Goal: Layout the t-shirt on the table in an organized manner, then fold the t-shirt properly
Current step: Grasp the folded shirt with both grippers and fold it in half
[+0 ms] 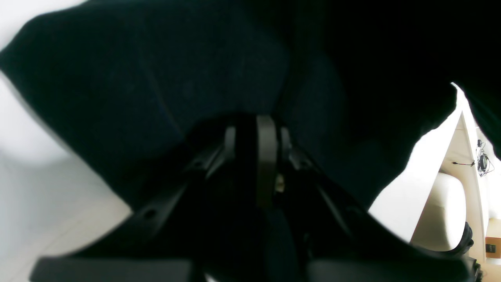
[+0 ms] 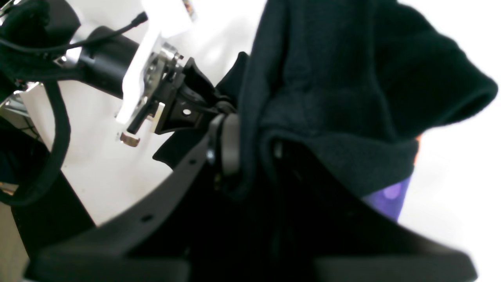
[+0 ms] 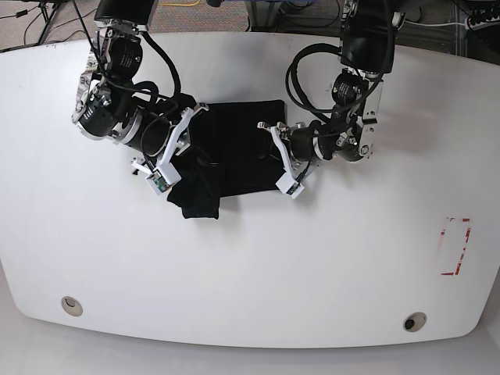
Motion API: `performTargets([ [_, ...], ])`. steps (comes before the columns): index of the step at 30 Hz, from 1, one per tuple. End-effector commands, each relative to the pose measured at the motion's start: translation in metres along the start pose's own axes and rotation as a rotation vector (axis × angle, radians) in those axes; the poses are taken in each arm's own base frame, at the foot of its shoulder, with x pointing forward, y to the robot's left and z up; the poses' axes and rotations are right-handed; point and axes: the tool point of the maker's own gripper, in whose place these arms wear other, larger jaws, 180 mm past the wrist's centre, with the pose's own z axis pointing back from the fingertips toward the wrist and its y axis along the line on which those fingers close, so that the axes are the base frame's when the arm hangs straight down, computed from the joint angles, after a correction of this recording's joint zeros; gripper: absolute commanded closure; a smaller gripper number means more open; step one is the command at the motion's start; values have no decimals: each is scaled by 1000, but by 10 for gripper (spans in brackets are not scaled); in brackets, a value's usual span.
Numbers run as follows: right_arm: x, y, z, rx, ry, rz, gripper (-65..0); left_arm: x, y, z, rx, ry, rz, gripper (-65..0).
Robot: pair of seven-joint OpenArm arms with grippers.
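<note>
Two arms work on one large black soft cloth t-shirt (image 3: 231, 148), and both sets of fingers are clenched on its fabric — the right fingers (image 2: 250, 156) pinch a thick bunched fold that drapes over and beyond their tips, while the left fingers (image 1: 258, 133) are closed together with dark cloth spread just ahead of them and to either side. Seen from the base view, the garment hangs and lies between the two grippers, partly raised at each grip and sagging into a crumpled lobe below the right fingers, resting on the big glossy white worktop (image 3: 250, 273). Holding opposite sides like this looks meant to fold the shirt, the left gripper keeping one end while the right brings the other over; the layout step seems finished, since the shirt is already a compact, straight-edged panel. A small purple-and-orange print patch (image 2: 387, 196) peeks out beneath the fold, just beside the right fingers. Well apart from both grips sit one red tape rectangle (image 3: 455, 246) and two round grommet holes (image 3: 72, 305) — one near each front corner.
</note>
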Motion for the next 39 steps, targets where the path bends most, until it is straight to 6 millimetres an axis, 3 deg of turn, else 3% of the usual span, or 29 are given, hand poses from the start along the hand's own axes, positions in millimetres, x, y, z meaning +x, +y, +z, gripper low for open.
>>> performTargets([
  [1,20,7,-3,12,-73,26,-55,-16,10,1,54,91,-15,-54],
  [6,15,13,-17,-15,-39,54,-59,-16,10,1,54,91,-15,-54],
  [9,11,14,-23,-27,-18,54,-98,-18,10,0,53,93,-13,-54],
  [21,20,23,-39,-50,-55,22,-387,-19,9,0,51,93,-10,-56],
  [25,25,23,-43,-59,-62,22,-457,-19,9,0,48,92,-12,-57],
  [31,28,24,-45,-56,-70,20,-468,-18,8,1,47,89,-17,-68],
  [39,26,17,-40,-73,-60,36,-468,-1,1,5,26,34,-24,-158],
])
